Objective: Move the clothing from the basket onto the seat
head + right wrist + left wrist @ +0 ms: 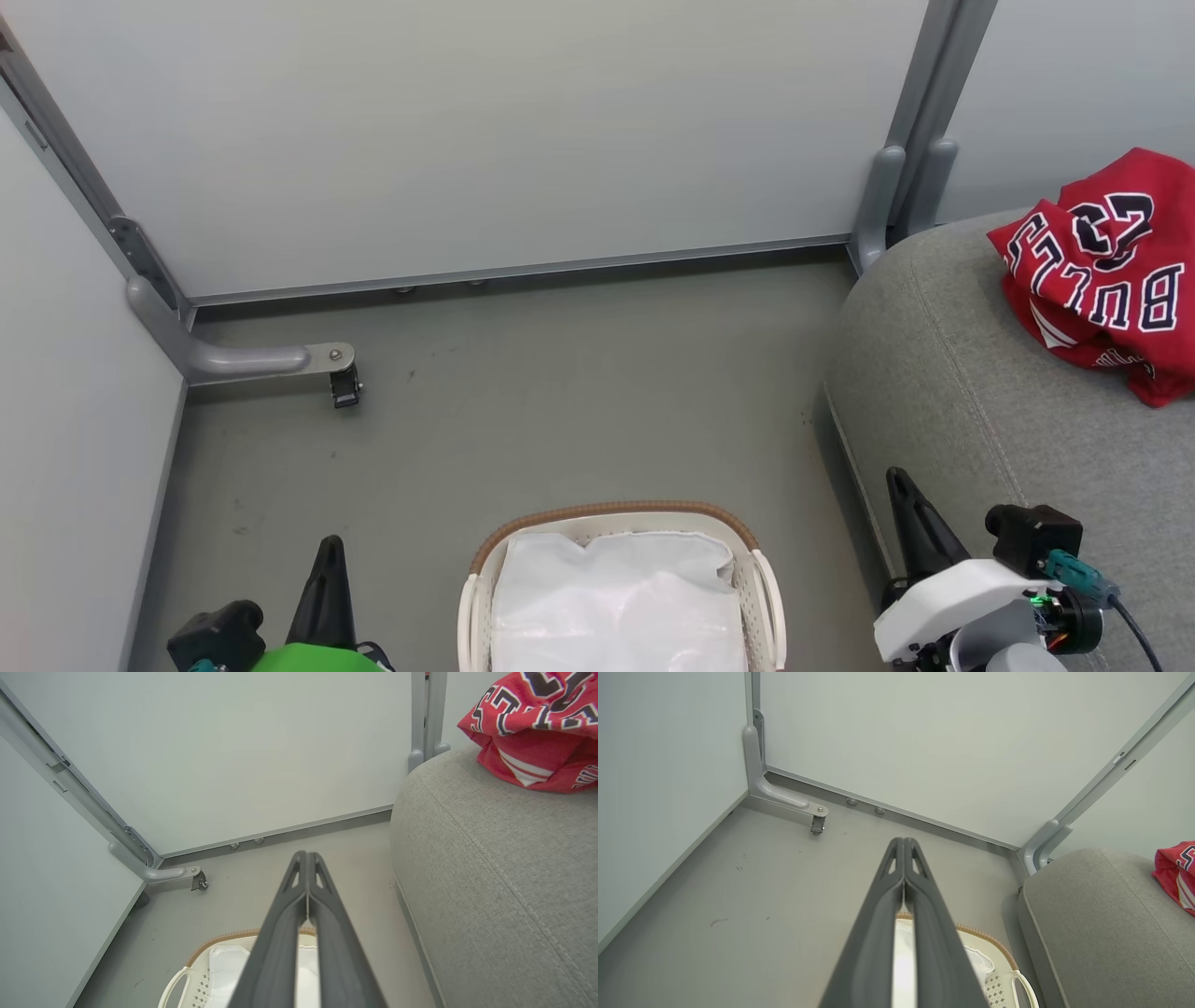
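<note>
While the left gripper sits low at the left over the grey floor with its two dark fingers squeezed tight on nothing, the white basket stands on the floor just beside it with a plain white sheet inside. Right of the basket, the right gripper is pinched tight and empty too, by the left edge of the big grey seat. The red clothing lies bunched up by the seat's far right edge.

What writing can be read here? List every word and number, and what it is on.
"BULLS": on the red jersey on the sofa cushion, upside down in the head view.
"23": same jersey, next to the word, also upside down.
Small white lettering at its lower fold: too crumpled to read.
</note>
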